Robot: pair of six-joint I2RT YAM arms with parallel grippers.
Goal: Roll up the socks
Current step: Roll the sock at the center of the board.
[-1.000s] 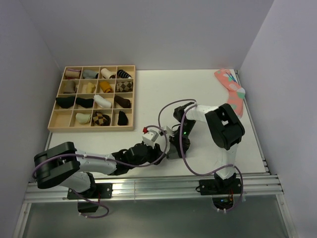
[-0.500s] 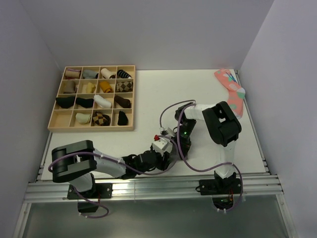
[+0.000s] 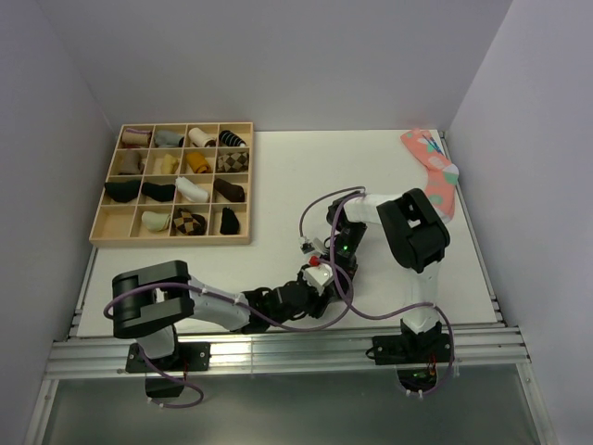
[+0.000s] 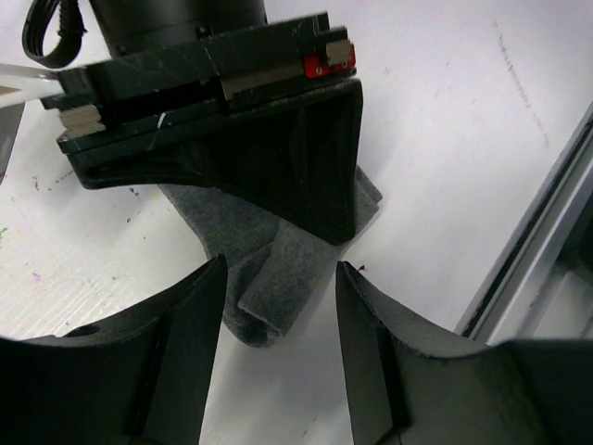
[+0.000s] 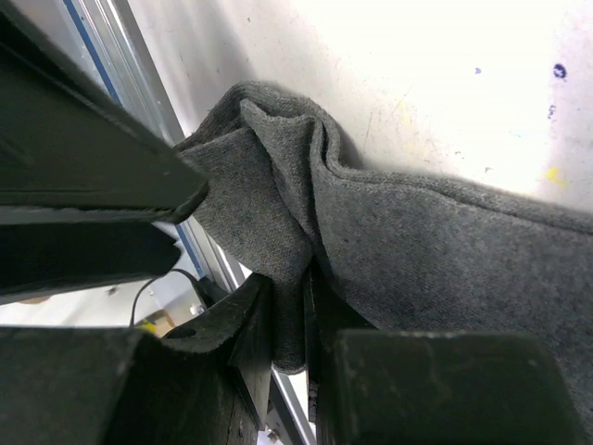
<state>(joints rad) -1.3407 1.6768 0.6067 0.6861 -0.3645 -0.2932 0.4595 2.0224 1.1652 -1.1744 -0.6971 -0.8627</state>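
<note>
Status: both arms meet at the near middle of the table point(image 3: 278, 176). The grey socks point(image 4: 278, 269) lie on the white surface just inside the metal rail point(image 4: 533, 241) at the near edge, bunched into a loose fold. From the top camera I cannot make them out, since the two wrists cover them.

Right fingers point(image 5: 255, 320) are almost closed and pinch a thick fold of the grey knit between them.

Left fingers point(image 4: 204, 306) stand roughly half open, one on each side of the folded end, with a gap on both sides. I see nothing gripped in them.

Wooden tray point(image 3: 171, 239) of sock rolls sits at the far left, well apart. A pink sock point(image 3: 434, 171) lies in the far right corner.
</note>
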